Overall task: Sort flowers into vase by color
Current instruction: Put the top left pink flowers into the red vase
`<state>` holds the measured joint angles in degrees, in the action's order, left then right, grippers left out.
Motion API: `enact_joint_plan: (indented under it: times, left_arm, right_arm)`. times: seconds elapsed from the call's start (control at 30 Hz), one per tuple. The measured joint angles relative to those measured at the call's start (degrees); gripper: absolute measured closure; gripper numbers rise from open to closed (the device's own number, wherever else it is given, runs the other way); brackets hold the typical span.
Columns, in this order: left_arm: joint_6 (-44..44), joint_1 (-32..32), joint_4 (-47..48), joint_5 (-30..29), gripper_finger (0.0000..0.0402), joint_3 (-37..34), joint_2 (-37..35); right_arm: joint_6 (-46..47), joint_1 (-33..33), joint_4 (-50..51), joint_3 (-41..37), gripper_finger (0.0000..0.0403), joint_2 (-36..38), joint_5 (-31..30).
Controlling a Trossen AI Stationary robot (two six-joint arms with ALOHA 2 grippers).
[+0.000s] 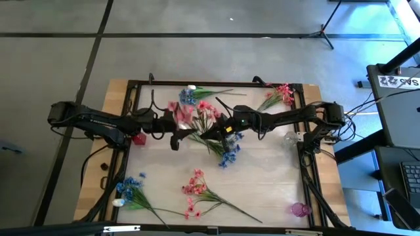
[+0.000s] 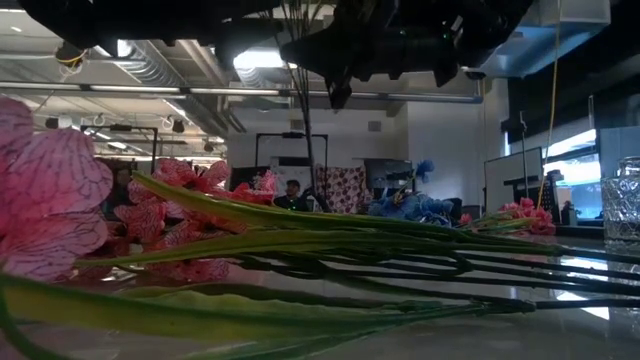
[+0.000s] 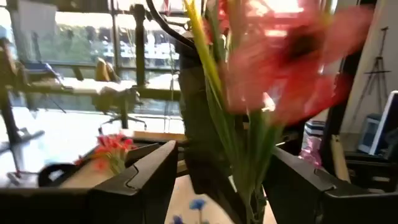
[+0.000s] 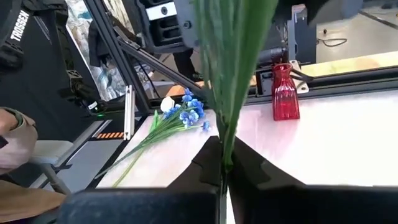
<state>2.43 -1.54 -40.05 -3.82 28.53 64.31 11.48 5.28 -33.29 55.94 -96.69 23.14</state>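
A pink sprig (image 1: 197, 118) hangs in mid-air over the middle of the worktop (image 1: 262, 177), held between both hands. The right hand (image 1: 209, 133) is clenched on its green stems, which show pinched between the shut fingers (image 4: 205, 168) in the right wrist view. The left hand (image 1: 176, 134) sits just beside the pink blooms; its fingers (image 3: 143, 174) stand apart with the stems (image 3: 245, 155) passing between them, not visibly gripped.

Just below the right hand lies a blue sprig (image 1: 229, 154). Beyond both hands, at the far rim, lie a blue-and-white sprig (image 1: 190, 95) and another pink sprig (image 1: 281, 94). Toward the near edge lie a third pink sprig (image 1: 197, 190) and a blue sprig with a white bud (image 1: 130, 190). A red vase (image 1: 138, 138) stands just beside the left hand, a clear vase (image 1: 291, 137) near the right arm's base, and a purple vase (image 1: 299, 210) at the near right corner.

The worktop is pale and glossy, framed by black rails (image 1: 216, 83) on a wooden board (image 1: 115, 92). Grey floor with dark lines surrounds it; a dark desk (image 1: 400, 111) stands to the right. In the low view the room has exposed ducts (image 2: 150, 65), ceiling lights, windows, and a person (image 2: 292, 194) seated far off.
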Motion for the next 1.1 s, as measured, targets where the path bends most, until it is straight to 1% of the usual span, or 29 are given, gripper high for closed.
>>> enact_joint_plan:
  times: [0.1,0.2,0.33,0.4,0.47,0.63,0.8,0.97,1.1]
  left_arm:
    - [-1.9,0.0,2.9,-1.4,0.0185,0.0,-3.4]
    - [-2.0,0.0,6.2,-1.7,0.0185,0.0,-6.3]
    - [-0.9,0.0,7.2,-1.5,0.0185,0.0,-6.3]
    - [0.0,0.0,6.4,-1.2,0.0185,0.0,-4.4]
    - [0.3,0.0,6.2,-1.3,0.0185,-0.1,-2.6]
    - [0.5,-0.1,-1.1,-1.4,0.0185,-0.1,2.5]
    - [0.4,-0.1,-5.9,-1.4,0.0185,-0.1,6.4]
    - [0.2,-0.1,-14.4,-1.4,0.0185,-0.1,10.8]
    - [0.6,-0.7,-18.9,-1.4,0.0185,-0.1,14.7]
  right_arm:
    - [-0.5,0.0,1.5,0.0,0.0400,1.4,0.0]
    - [-1.8,0.0,2.0,0.0,0.0400,2.4,-1.9]
    - [-4.0,0.0,0.8,0.0,0.0401,2.8,-5.1]
    - [-4.5,0.0,-0.3,0.0,0.0401,2.2,-6.8]
    - [-4.5,0.0,0.2,0.0,0.0401,2.0,-7.1]
    - [-5.8,-0.1,0.2,0.0,0.0401,1.7,-7.6]
    - [-5.8,-0.1,0.5,0.0,0.0401,1.6,-7.6]
    - [-6.9,-0.1,0.1,0.0,0.0401,1.2,-7.6]
    - [-7.4,-0.1,0.3,0.0,0.0401,0.6,-7.7]
